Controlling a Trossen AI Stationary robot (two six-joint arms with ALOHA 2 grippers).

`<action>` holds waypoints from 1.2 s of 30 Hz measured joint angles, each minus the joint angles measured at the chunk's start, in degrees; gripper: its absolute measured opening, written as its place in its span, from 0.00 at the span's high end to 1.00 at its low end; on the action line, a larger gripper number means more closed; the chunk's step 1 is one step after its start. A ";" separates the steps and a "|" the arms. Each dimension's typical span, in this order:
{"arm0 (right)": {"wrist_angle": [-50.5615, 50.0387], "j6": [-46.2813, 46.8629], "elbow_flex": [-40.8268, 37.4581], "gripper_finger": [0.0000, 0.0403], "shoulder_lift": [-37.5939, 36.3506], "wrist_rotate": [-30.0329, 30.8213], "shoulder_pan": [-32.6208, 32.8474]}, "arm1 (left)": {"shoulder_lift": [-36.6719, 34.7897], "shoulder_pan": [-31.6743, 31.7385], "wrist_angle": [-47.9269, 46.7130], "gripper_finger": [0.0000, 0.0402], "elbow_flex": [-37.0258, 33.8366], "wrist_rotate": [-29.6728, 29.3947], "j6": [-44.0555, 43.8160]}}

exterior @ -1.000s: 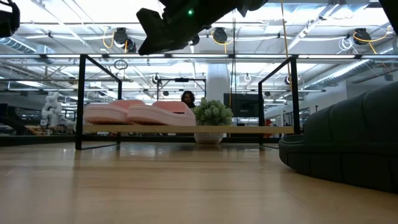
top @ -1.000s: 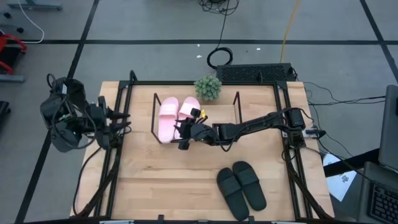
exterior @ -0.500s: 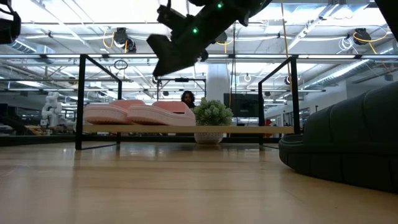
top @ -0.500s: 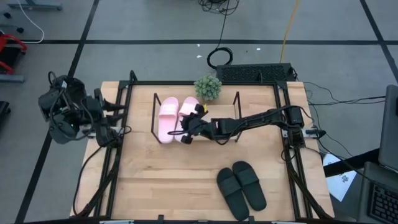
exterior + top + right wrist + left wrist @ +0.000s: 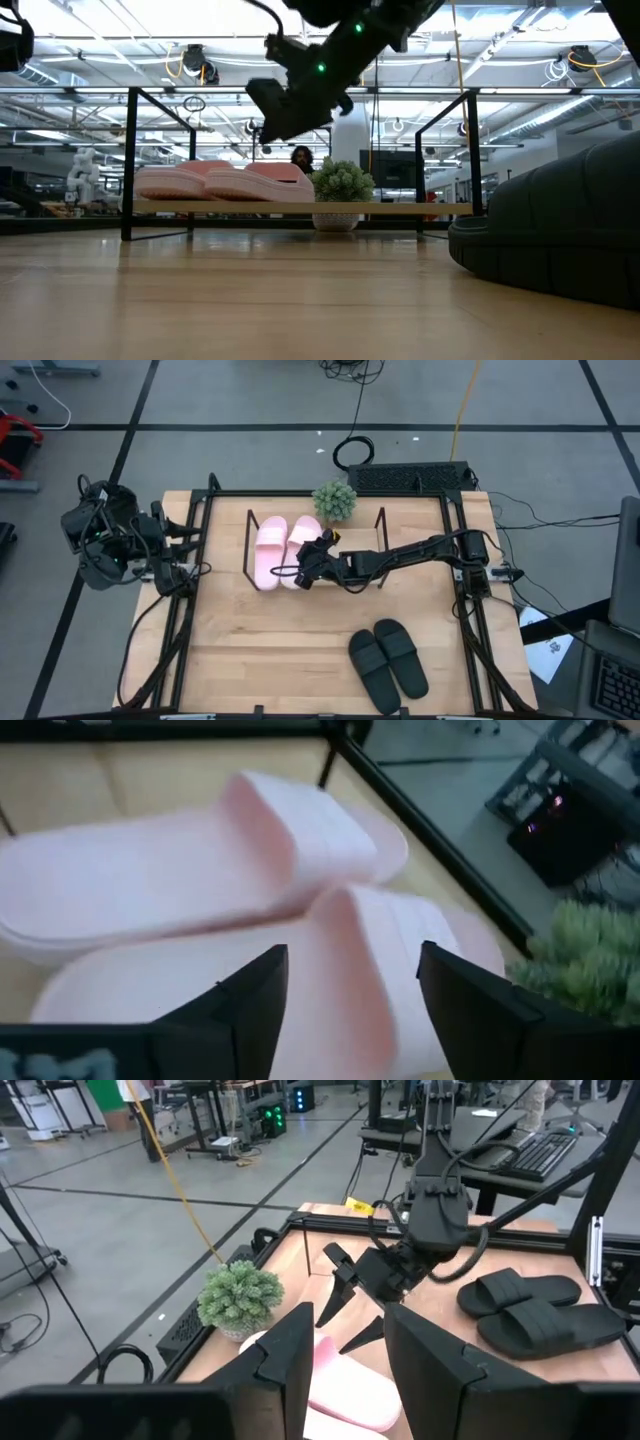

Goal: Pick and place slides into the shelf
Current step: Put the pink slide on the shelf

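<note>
1. At the far left edge of the table (image 5: 240,650), the left arm is waiting off the wooden top, its gripper (image 5: 190,557) pointing toward the shelf; in the left wrist view its two dark fingers (image 5: 290,1355) are standing apart with nothing between them.

2. Moving right, the shelf (image 5: 355,565) is sitting on the back half of the table, its light board showing between thin black rod frames at each end.

3. On the left part of the shelf, the pink slides (image 5: 270,550) are lying side by side and touching each other, toes pointing toward the table's back edge; the low view shows them (image 5: 215,180) resting flat on the board.

4. Just right of the pink pair, the right gripper (image 5: 308,565) is hovering above the shelf, beside the nearer pink slide; in the right wrist view its fingers (image 5: 250,1000) are spread wide over the pink straps (image 5: 300,860) and are gripping nothing.

5. Behind the shelf, a small green plant (image 5: 334,500) is standing at the back edge of the table.

6. Further right and toward the front, the black slides (image 5: 388,660) are lying together on the bare tabletop, well apart from the shelf; one of them is filling the right side of the low view (image 5: 560,230).
</note>
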 joint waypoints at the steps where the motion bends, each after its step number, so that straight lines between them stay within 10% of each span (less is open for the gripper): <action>1: -0.06 1.18 -0.51 0.46 0.02 0.61 -0.28 | 0.00 0.00 -0.14 0.68 0.00 0.02 0.08; 36: 10.31 2.90 -3.64 0.44 4.74 -3.46 -4.99 | 0.00 0.00 -2.59 0.68 0.00 1.98 0.25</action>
